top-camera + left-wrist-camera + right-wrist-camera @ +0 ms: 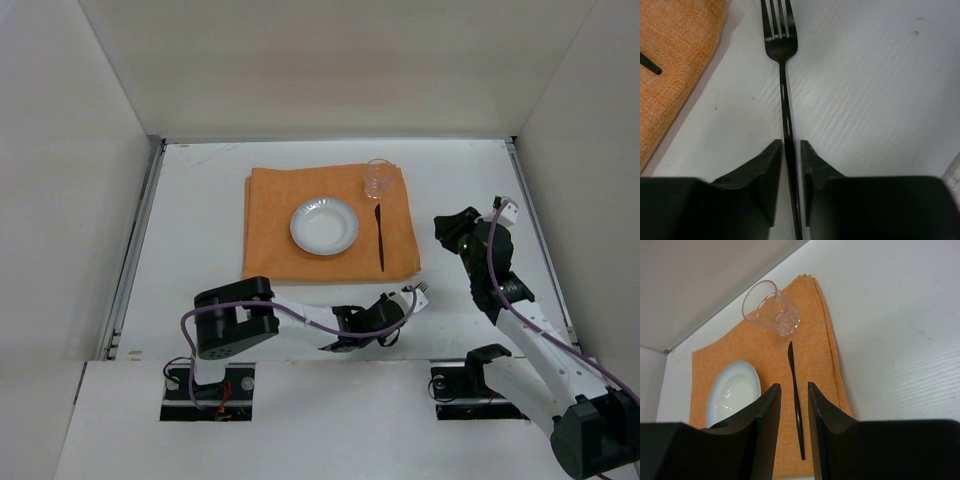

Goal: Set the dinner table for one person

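One piece left unplaced, by the look of it: the fork (781, 45). From the left: bare dinner table (190, 220), orange placemat (270, 210) bearing plate (324, 226), knife (380, 240) and glass (378, 178) on its right side. Off the mat's near right corner, left gripper (408, 297) clamped on fork handle. Farther right, right gripper (794, 387) empty, fingers barely parted. Next, probably: carry fork to plate's left, lay parallel to knife.
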Robot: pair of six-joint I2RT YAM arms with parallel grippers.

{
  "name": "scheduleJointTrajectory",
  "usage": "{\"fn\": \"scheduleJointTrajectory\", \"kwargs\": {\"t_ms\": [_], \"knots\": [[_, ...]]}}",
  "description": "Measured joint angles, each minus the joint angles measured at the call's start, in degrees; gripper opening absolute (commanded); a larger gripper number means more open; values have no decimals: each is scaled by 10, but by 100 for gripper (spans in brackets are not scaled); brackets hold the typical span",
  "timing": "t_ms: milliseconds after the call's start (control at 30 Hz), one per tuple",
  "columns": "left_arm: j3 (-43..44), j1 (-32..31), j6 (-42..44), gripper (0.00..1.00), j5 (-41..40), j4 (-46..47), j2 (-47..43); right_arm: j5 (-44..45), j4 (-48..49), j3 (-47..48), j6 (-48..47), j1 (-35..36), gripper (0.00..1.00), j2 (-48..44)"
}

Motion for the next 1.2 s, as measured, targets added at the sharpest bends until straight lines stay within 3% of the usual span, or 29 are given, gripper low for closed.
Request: {"fn": "scheduleJointTrajectory", "kwargs": {"t_ms": [133, 367, 500, 667, 767, 900, 1067, 1200], "knots": [[9, 1, 1, 6, 7, 15, 14, -3, 0, 0, 1, 0, 34, -12], [-4, -2, 0, 5, 11, -3, -10, -3, 0, 0, 4, 0, 34, -28], [-32, -7, 0, 5, 2, -45, -100, -3, 0, 0, 4, -1, 34, -30], [-72, 15, -5, 5, -32, -59, -287, -3, 1, -1, 6, -7, 35, -38], [-97, 69, -17, 6, -62, -64, -385, -3, 3, -1, 7, -7, 35, -32], [-117, 204, -40, 6, -92, -87, -438, -8, 9, -1, 10, -6, 35, -14], [-113, 374, -58, 5, -113, -130, -400, -24, 27, -1, 15, 4, 35, 15], [-106, 426, -70, 5, -116, -160, -336, -39, 37, -2, 19, 22, 36, 35]]}}
